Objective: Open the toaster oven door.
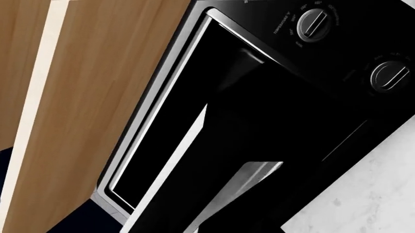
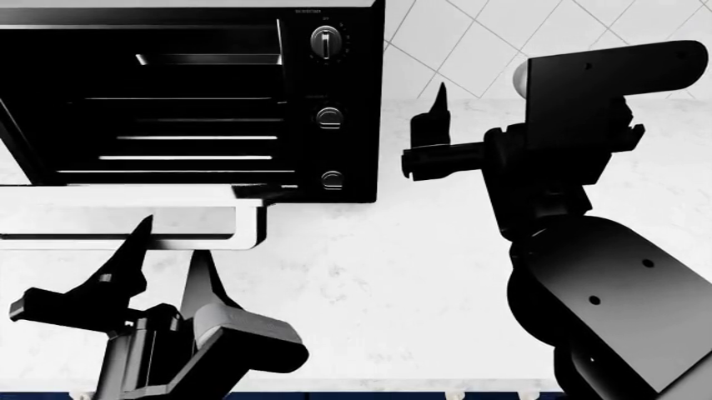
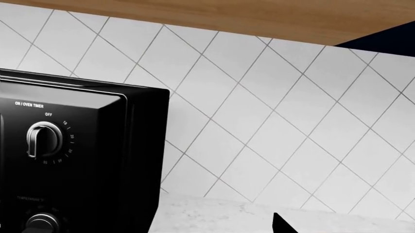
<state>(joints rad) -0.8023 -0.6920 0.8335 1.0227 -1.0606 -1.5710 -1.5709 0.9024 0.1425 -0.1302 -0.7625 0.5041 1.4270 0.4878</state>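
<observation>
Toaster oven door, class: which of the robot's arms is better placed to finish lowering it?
Left. The left claw sits open just below the partly lowered door, near its handle, while the right claw hovers beside the knobs.

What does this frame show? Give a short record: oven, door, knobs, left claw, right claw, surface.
oven: toaster oven, glossy black, on the countertop, wire racks visible inside
door: door swung partway down, cavity exposed
knobs: three knobs in a column on the oven's right side
left claw: left claw open, fingers just below the door's front edge; contact cannot be told
right claw: right claw raised right of the oven, holding nothing; open or shut unclear
surface: white marble-look counter, tiled wall behind
</observation>
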